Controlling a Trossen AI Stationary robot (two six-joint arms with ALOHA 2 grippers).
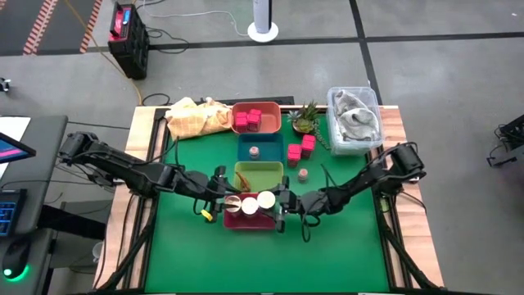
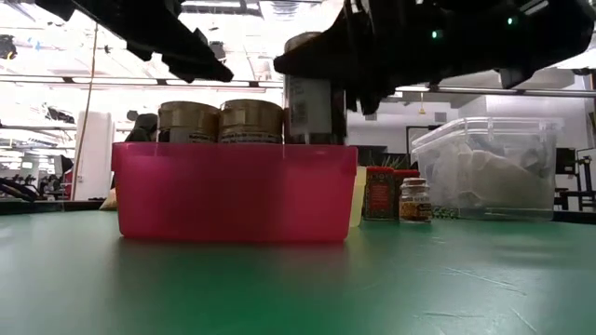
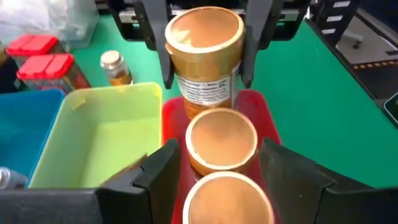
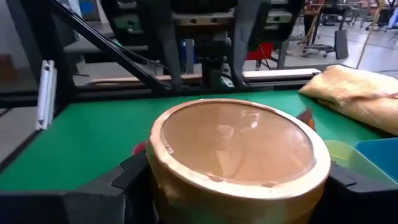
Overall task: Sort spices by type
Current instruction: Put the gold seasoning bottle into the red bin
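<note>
Over the near pink tray (image 1: pixel 250 221), the right gripper (image 3: pixel 208 53) held a tan-lidded jar (image 3: pixel 205 59), its fingers clamped on the jar's sides, apparently not yet set down. Two matching jars (image 3: pixel 222 140) already stood in that tray, between the fingers of the left gripper (image 3: pixel 214 171), which were spread and gripped nothing. Magenta packs (image 1: pixel 250 120) sat in the far orange tray (image 1: pixel 274 111), and one small shaker (image 1: pixel 255 152) lay in the blue tray (image 1: pixel 274 152). Sorting looked partly done: the green tray (image 1: pixel 259 174) held a brown-orange item, while two magenta packs (image 1: pixel 301 147) and a shaker (image 1: pixel 303 174) remained loose on the desk (image 1: pixel 344 246).
</note>
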